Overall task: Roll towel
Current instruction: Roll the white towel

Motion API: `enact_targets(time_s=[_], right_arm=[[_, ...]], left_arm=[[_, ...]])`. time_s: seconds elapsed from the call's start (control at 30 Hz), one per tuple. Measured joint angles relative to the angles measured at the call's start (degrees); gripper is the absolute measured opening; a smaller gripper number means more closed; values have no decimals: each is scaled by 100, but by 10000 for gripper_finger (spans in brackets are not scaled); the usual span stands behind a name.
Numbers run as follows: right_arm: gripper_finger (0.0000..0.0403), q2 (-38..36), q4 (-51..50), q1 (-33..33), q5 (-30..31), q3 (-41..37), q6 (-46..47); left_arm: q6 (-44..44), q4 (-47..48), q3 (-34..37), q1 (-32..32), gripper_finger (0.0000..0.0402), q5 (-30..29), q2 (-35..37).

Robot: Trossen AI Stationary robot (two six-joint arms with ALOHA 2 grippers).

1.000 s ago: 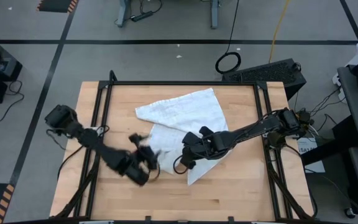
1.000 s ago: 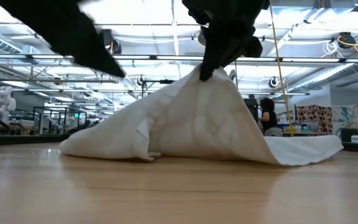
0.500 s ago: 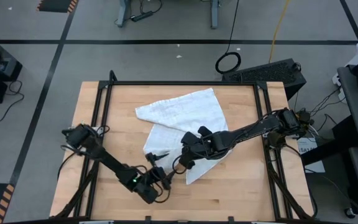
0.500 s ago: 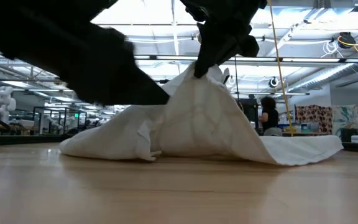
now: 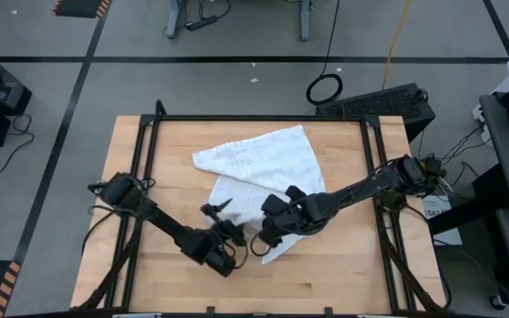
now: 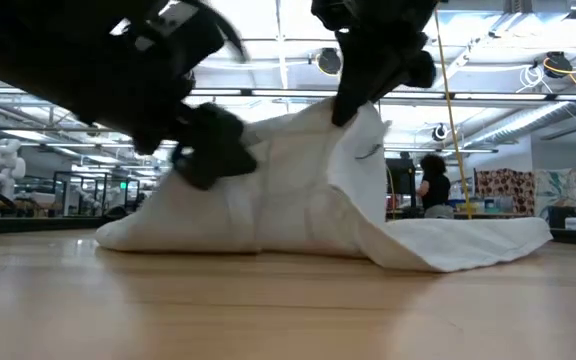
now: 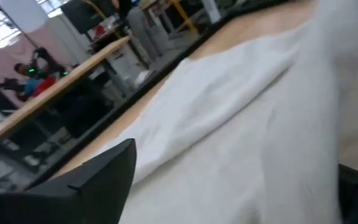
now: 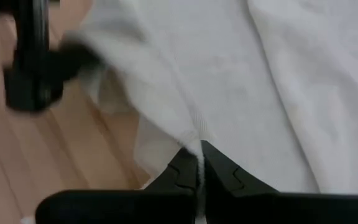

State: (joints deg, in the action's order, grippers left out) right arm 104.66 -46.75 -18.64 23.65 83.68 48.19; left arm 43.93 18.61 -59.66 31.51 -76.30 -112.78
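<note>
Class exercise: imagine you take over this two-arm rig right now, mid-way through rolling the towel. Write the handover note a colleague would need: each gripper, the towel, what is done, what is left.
Right gripper: shut on a pinched fold of the towel, holding it raised off the table.
Left gripper: open, at the towel's near-left edge, with cloth lying between its fingers.
Towel: rumpled near the table's centre, one part lifted into a peak, the rest spread flat toward the far side.
Done: one edge picked up.
Left: no roll formed yet; all the rolling remains.

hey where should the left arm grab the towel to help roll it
Probably the lifted fold of the towel beside the right end effector, which pinches that raised edge. The left end effector, open, could come in level from its own side, where the cloth stands off the table.
</note>
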Motion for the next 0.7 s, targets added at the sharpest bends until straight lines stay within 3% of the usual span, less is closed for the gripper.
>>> enact_targets(time_s=[0.27,0.5,0.7], right_arm=[[0,0,-228,-206,4,0,217],[0,0,-225,-362,-258,0,213],[0,0,-202,-444,-591,0,163]], left_arm=[[1531,2361,6,0,287,766,491],[2249,3810,-2,17,283,1299,730],[2158,4407,5,64,283,1671,763]])
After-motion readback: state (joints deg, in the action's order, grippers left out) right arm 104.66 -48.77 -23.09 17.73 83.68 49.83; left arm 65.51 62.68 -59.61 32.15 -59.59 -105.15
